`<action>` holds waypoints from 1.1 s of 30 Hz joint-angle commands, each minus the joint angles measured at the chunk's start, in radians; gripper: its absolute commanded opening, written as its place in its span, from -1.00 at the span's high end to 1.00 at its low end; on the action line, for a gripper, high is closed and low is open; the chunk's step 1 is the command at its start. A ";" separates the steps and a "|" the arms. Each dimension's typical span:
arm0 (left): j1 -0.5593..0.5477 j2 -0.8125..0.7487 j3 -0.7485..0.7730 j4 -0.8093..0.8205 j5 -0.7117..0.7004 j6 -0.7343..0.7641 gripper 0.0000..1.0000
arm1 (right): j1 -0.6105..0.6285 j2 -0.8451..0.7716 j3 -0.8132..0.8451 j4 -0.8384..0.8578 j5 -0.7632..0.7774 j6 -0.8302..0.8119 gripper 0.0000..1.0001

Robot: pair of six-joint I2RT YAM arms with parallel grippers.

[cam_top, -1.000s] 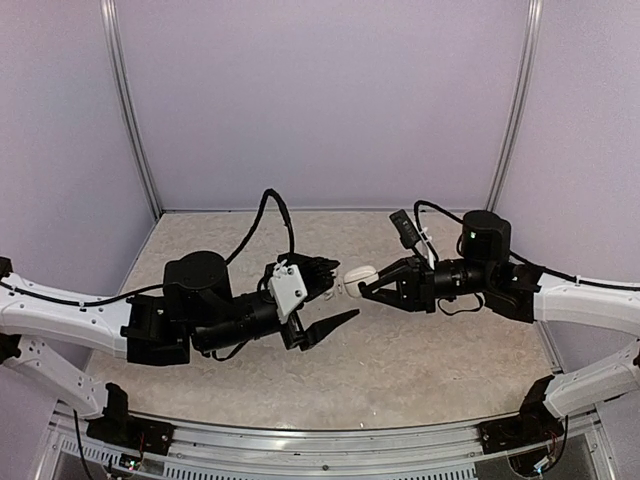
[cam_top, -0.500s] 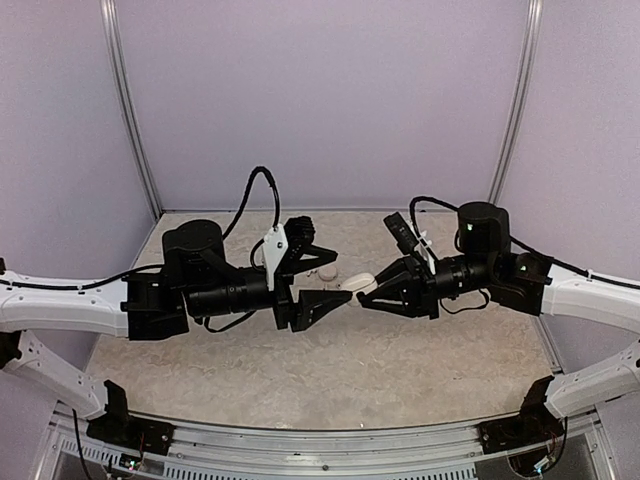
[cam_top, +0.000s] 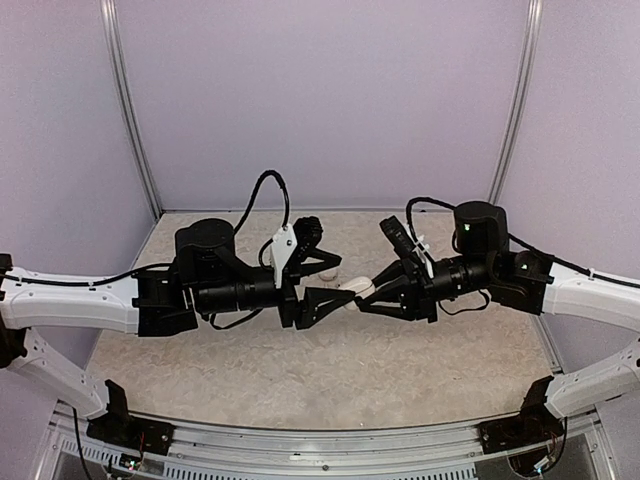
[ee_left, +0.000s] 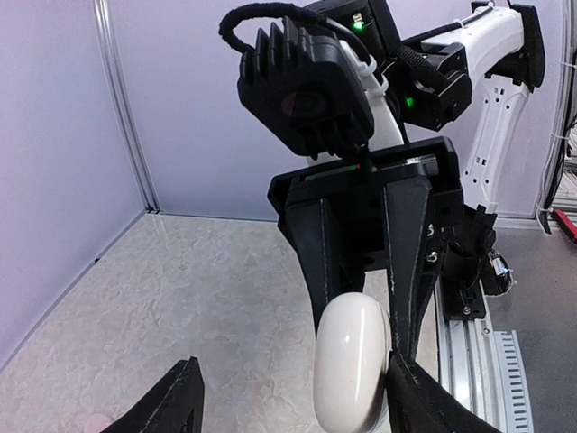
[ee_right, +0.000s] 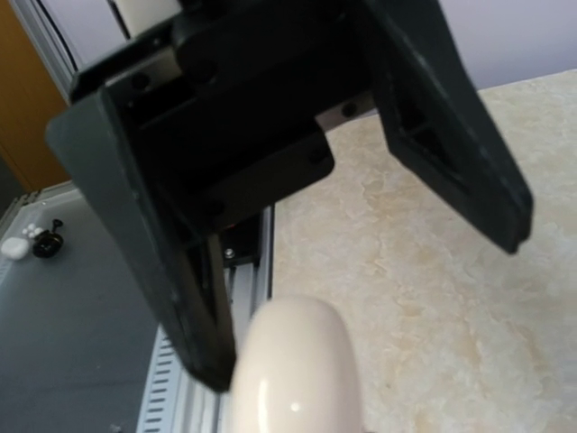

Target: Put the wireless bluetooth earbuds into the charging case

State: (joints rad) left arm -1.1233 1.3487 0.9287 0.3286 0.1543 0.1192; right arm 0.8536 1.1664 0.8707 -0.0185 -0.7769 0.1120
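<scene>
The right gripper (cam_top: pixel 360 291) clamps the small white rounded plastic charging case (ee_left: pixel 352 361), apparently partly open, at mid-frame. The left gripper (ee_left: pixel 296 379) stands open around it. The insertion seems not yet begun.

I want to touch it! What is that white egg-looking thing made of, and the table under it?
The charging case looks like hard glossy plastic: smooth, white, with a bright glint on its curve. The table looks like beige marbled stone, or maybe laminate printed that way; its finish looks fairly dull.
</scene>
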 commanded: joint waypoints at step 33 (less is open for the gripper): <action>0.070 -0.050 -0.020 0.072 0.156 -0.045 -0.24 | 0.038 -0.004 0.033 -0.040 0.035 -0.087 1.00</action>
State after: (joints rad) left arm -1.0451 1.2659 0.8665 0.4107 0.2668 0.0650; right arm 0.8806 1.1671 0.8745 -0.0612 -0.7330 0.0483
